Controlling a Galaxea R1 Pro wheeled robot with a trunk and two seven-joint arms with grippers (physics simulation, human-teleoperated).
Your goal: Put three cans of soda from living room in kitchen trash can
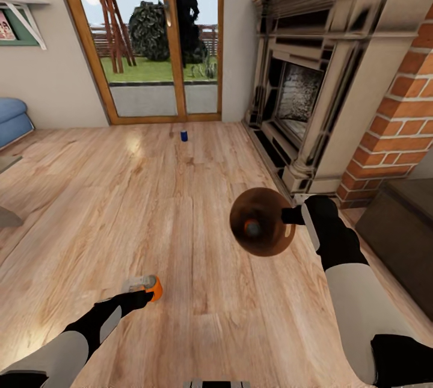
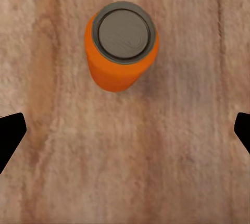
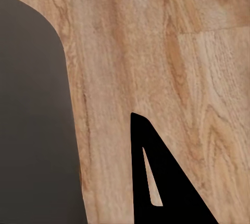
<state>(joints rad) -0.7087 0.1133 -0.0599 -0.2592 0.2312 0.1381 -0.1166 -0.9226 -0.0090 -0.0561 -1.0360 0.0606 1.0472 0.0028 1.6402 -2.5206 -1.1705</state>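
Hovering spread-open above the upright orange can, the left gripper; right gripper clamps the bin.

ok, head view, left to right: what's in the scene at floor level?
Blue sofa → left gripper at the orange can → dark blue can → trash can held by the right gripper → fireplace

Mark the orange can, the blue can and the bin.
orange can (image 2: 124,31), left wrist view, on its grey top.
blue can (image 1: 184,135), head view, on its side, far down the floor.
bin (image 1: 270,242), head view, on its coppery inner wall.
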